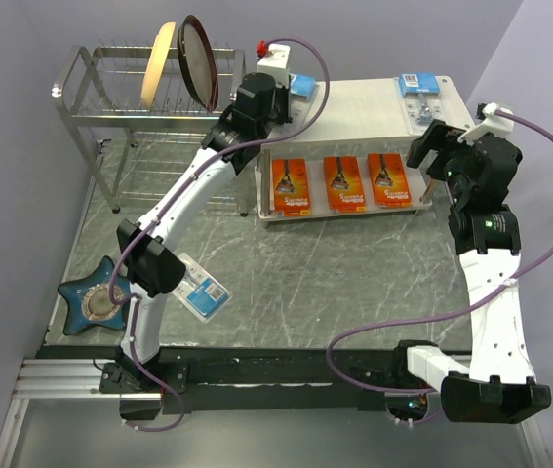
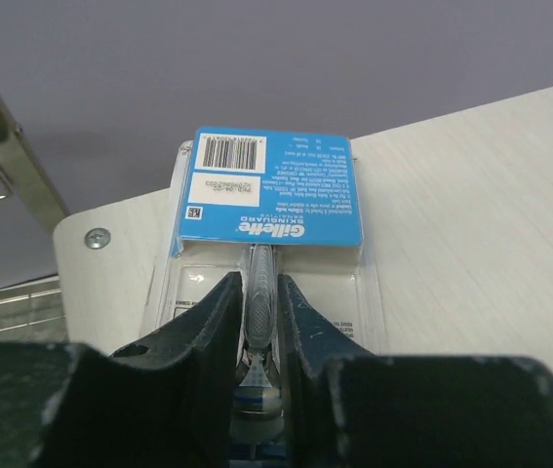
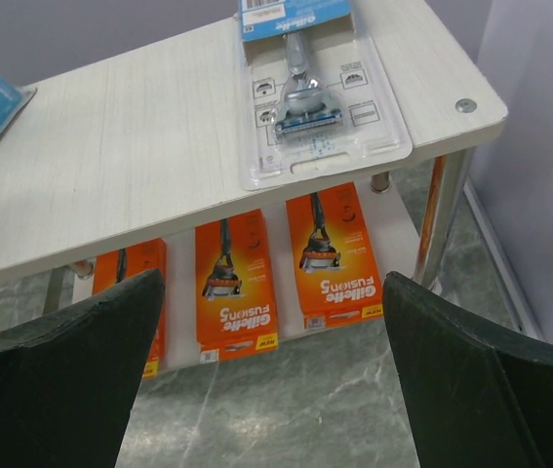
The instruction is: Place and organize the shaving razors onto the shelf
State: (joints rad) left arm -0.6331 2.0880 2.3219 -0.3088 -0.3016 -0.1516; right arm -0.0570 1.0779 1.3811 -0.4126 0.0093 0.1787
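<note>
The white shelf [image 1: 359, 112] stands at the back of the table. Three orange razor packs [image 1: 346, 182] lie side by side on its lower tier, also in the right wrist view [image 3: 235, 283]. A clear and blue pack [image 1: 419, 97] lies on the top board's right end [image 3: 315, 107]. My left gripper [image 2: 258, 312] is shut on the razor blister of a second clear and blue pack [image 2: 264, 190] at the top board's left end [image 1: 303, 86]. A third clear pack [image 1: 203, 288] lies on the table by my left arm. My right gripper [image 3: 271, 341] is open and empty before the shelf's right front.
A chrome dish rack [image 1: 91, 112] with a brown plate [image 1: 201, 60] and a yellow plate [image 1: 162, 63] stands left of the shelf. A blue star-shaped dish [image 1: 96, 297] sits at the table's left. A wall runs close to the shelf's right end.
</note>
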